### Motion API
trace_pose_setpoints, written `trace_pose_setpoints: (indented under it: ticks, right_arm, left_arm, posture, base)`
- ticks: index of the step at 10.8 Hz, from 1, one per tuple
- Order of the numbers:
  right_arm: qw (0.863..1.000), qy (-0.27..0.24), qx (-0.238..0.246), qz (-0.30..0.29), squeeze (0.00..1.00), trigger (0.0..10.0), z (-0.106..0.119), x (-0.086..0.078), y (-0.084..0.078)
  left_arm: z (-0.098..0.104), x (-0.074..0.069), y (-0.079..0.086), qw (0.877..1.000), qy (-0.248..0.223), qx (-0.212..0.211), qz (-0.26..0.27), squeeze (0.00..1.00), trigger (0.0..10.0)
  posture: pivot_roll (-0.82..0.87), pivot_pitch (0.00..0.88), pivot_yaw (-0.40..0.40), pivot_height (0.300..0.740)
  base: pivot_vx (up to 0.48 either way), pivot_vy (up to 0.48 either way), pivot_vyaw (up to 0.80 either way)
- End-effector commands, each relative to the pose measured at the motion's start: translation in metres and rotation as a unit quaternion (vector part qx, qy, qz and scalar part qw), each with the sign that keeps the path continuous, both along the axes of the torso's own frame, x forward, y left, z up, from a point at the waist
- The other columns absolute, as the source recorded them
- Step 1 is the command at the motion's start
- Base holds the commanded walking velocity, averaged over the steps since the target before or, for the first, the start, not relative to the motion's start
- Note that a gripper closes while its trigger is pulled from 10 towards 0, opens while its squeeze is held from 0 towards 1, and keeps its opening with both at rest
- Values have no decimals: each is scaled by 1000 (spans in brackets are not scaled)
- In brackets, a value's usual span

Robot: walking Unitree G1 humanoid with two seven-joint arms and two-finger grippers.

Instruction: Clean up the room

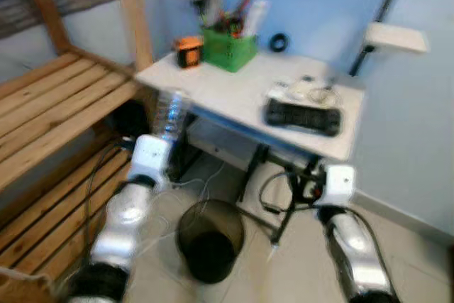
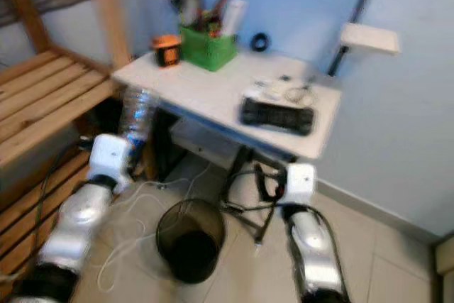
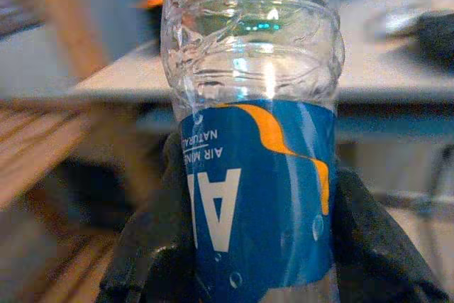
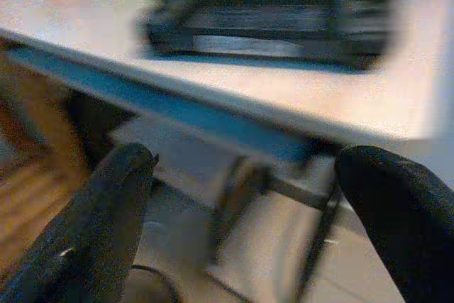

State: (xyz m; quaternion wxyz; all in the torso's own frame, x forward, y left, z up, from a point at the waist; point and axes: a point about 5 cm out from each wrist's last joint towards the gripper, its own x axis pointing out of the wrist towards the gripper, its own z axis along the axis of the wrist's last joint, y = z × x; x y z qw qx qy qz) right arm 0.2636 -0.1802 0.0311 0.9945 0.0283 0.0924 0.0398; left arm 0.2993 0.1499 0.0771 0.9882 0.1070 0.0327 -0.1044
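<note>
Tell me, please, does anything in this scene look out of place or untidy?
Loose white cables lie tangled on the floor under the white desk, beside the black bin. The clear plastic bottle is off any surface: the left tool holds it beside the desk. On the desk, small clutter sits behind the keyboard.

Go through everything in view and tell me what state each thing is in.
Bottle: held by left gripper, looks empty.
Right gripper: open, holding nothing.
Bin: upright on the floor, looks empty.
Green holder: upright, full of pens.
Keyboard: flat on the desk.
</note>
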Motion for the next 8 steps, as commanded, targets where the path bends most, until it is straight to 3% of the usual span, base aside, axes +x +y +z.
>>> trace_pose_setpoints:
  ticks: [1,2,3,4,6,8]
  right_arm:
    - [1000,-12,5,-2,0,10000,5,5,1]
    - [1000,-10,3,2,0,10000,4,3,3]
    - [1000,-9,0,12,0,10000,3,2,3]
    - [1000,-7,-2,19,0,10000,2,-1,3]
    - [999,-4,-3,37,0,10000,0,-7,3]
    - [985,16,7,171,0,10000,-6,-24,24]
  left_arm:
    - [8,4,2,1000,-17,8,-3,0,10000]
    - [7,4,-1,1000,-16,17,-9,0,10000]
    - [7,3,-3,1000,-20,19,-12,0,10000]
    - [6,4,1,1000,-12,-4,7,0,10000]
    - [6,4,3,1000,-13,-6,15,0,10000]
    - [6,0,4,1000,-19,-11,22,0,10000]
  posture:
    - [-3,0,-11,740]
    - [-3,0,-11,740]
    - [-6,0,-13,740]
    - [-5,0,-16,740]
    - [-2,0,-22,740]
    - [-3,0,-29,740]
  base:
    - [304,-368,0]
    - [304,-368,0]
    - [277,-390,794]
    - [0,0,781]
    - [0,0,766]
    - [0,0,741]
